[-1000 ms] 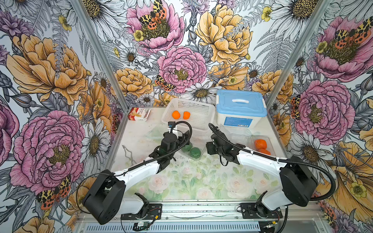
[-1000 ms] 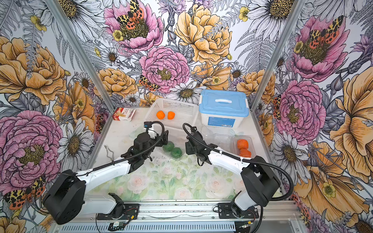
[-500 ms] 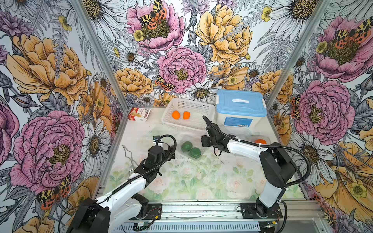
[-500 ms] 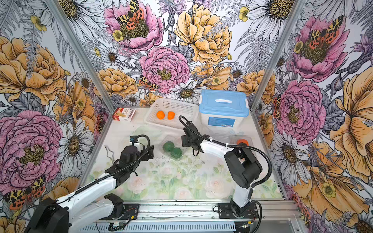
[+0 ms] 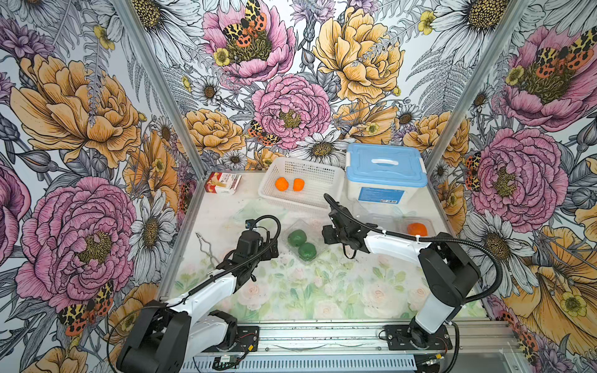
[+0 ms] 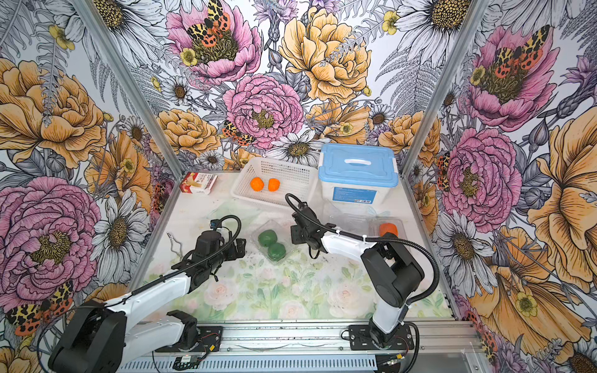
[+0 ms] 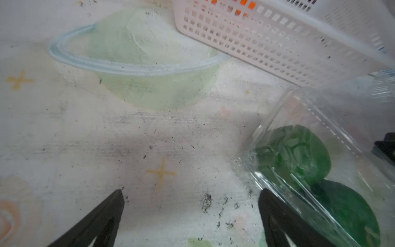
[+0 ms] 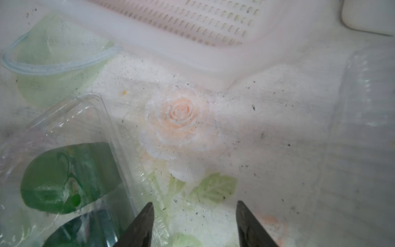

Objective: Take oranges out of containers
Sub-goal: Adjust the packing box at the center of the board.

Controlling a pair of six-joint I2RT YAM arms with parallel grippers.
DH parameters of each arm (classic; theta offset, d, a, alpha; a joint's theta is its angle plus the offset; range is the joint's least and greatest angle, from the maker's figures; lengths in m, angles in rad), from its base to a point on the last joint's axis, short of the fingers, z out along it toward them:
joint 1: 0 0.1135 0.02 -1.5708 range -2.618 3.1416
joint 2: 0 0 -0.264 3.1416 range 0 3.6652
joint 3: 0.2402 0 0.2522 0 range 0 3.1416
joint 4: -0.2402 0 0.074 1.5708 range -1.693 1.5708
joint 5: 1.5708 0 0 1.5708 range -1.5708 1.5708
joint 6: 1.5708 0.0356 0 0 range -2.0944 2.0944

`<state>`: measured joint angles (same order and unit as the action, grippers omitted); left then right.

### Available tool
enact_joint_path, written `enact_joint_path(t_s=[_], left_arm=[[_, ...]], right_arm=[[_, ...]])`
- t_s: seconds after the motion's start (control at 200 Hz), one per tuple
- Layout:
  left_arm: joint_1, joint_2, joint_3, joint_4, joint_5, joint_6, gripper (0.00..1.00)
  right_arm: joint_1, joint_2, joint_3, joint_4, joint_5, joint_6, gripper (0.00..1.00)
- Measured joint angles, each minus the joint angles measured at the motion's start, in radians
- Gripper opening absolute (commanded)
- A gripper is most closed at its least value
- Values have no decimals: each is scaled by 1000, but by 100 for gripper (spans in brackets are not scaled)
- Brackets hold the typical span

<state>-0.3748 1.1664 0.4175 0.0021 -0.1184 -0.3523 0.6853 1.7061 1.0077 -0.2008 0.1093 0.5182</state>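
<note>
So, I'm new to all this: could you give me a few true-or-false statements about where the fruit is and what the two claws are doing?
1. Two orange fruits lie in the white basket. True.
2. The green fruits lie in that basket as well. False: both sit inside a clear clamshell box.
3. The left gripper holds a green fruit. False: it is open and empty, beside that box.
4. The blue lid is on the white tub. True.
5. The right gripper is open, holding nothing. True.
</note>
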Motion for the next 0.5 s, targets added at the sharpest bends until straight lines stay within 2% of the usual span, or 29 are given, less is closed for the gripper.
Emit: enact_joint_path(t_s=[0.5], left_arm=[[29,298,177,49,103,-5,99]], right_arm=[[30,-89,-79,-7,-59,102,60]])
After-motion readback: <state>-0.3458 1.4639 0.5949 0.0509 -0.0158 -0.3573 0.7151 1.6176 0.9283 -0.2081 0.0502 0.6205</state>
